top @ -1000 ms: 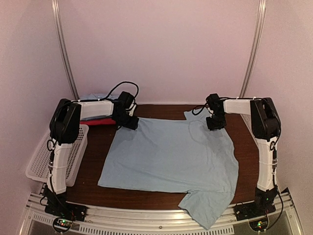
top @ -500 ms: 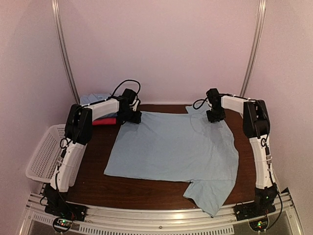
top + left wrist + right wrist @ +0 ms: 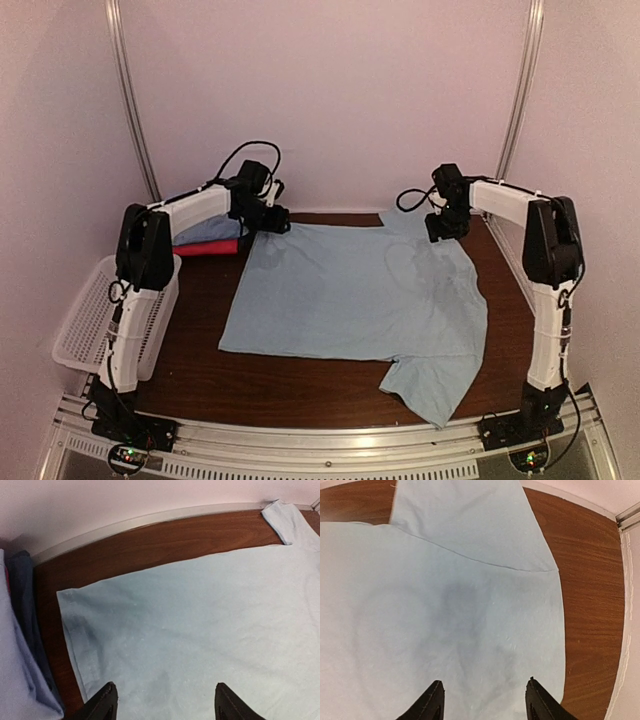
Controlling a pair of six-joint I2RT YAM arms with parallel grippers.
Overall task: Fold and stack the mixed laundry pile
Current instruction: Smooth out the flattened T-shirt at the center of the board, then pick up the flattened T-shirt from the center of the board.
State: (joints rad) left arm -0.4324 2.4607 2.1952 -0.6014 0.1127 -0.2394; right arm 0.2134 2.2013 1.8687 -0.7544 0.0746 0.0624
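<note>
The light blue T-shirt (image 3: 360,300) lies spread flat and face-up on the table (image 3: 200,335), directly below both claws, which hover over its 2 far corners. The left claw (image 3: 164,702) is spread wide with nothing between its fingers, and the right claw (image 3: 482,697) is somewhat less wide and also empty. Neither touches the cloth as far as the wrist views show. Just beyond the right claw the far sleeve (image 3: 465,520) lies flat, while the near sleeve (image 3: 425,385) sprawls well behind that claw toward the arm bases. No fold appears in this shirt, so spreading looks done and all folding remains. To the outer side of the left claw a light blue cloth (image 3: 205,229) rests on a red cloth (image 3: 207,247), perhaps a started stack. The white perforated basket (image 3: 85,325) sits well behind that claw.
</note>
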